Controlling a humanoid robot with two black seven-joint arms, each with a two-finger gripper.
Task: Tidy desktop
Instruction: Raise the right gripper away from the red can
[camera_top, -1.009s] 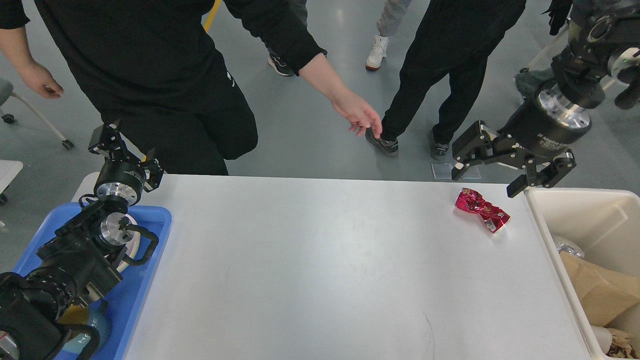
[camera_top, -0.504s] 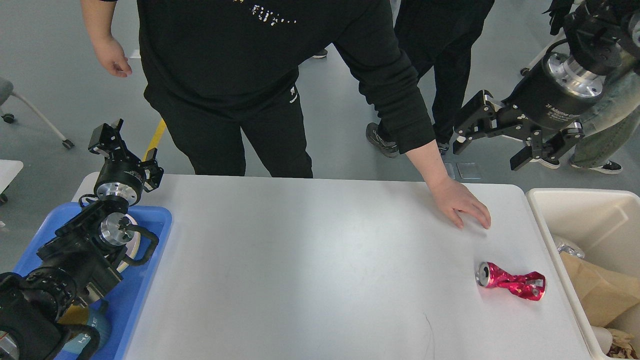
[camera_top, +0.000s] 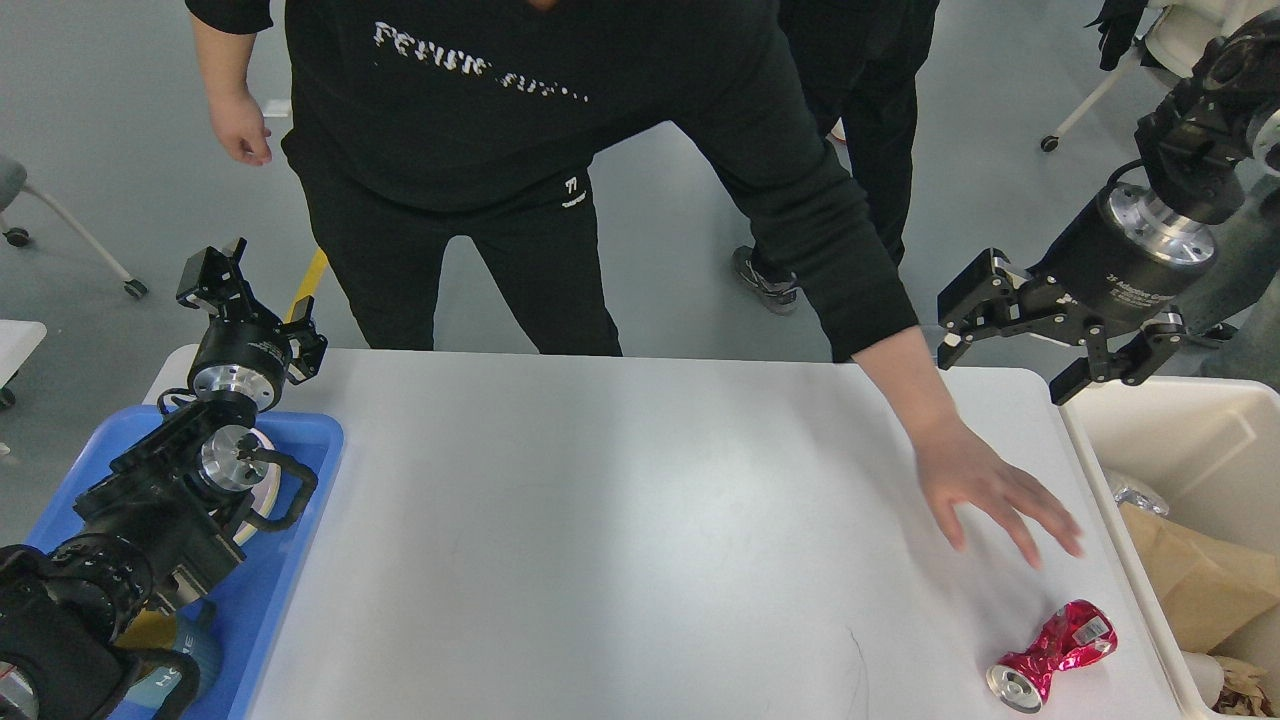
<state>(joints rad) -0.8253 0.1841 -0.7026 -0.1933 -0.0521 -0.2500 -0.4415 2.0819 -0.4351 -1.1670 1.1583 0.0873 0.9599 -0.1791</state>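
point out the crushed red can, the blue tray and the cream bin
crushed red metal can (camera_top: 1052, 654), head view, on its pinched middle
blue plastic tray (camera_top: 312, 437), head view, on its far right rim
cream plastic bin (camera_top: 1200, 430), head view, on its bare inner wall

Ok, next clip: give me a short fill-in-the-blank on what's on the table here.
1. The crushed can on the desktop is ____ in colour.
2. The person's hand is spread out over the desktop, not touching the ____.
3. The tray at the desktop's left end is ____.
4. The right hand has its fingers ____.

Missing words: red; can; blue; open
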